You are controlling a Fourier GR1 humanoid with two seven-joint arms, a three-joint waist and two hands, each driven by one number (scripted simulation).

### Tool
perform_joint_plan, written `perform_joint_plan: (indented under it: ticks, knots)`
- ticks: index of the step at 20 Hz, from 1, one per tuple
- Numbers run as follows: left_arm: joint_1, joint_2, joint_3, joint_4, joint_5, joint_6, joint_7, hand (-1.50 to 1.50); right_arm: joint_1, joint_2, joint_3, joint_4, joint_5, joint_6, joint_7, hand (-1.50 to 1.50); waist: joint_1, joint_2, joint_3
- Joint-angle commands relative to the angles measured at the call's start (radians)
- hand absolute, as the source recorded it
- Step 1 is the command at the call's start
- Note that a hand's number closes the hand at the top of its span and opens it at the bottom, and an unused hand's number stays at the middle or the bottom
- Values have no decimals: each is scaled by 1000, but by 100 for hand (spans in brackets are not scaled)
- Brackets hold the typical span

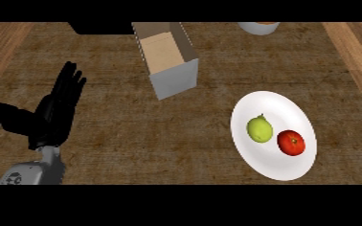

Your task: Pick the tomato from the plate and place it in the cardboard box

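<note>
A red tomato (291,142) lies on a white plate (274,107) at the right of the counter, right beside a green pear-like fruit (259,128). The open cardboard box (167,57), grey outside and tan inside, stands at the back centre, well left of the plate. My left hand (55,109) shows at the left edge, open with straight fingers pointing up, resting far from both the plate and the box. My right hand is out of sight.
A white bowl (259,27) sits at the back right, cut off by the view's top. A dark object (100,27) lies just left of the box's far end. Lighter wooden strips (348,43) border the brown counter on both sides.
</note>
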Motion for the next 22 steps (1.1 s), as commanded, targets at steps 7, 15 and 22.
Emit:
perform_joint_plan:
  ticks: [7,15,22]
  knots:
    - [9,-44,2,-44,-47,11,33,0,-52,185,35,-6,144,43,112,-150,4,1,1]
    - [22,-74,0,-36,-80,-13,18,0,-112,285,18,75,297,55,58,-150,4,1,1]
    - [-17,-96,5,-46,-101,-3,68,0,-214,389,48,114,368,60,143,-150,6,1,1]
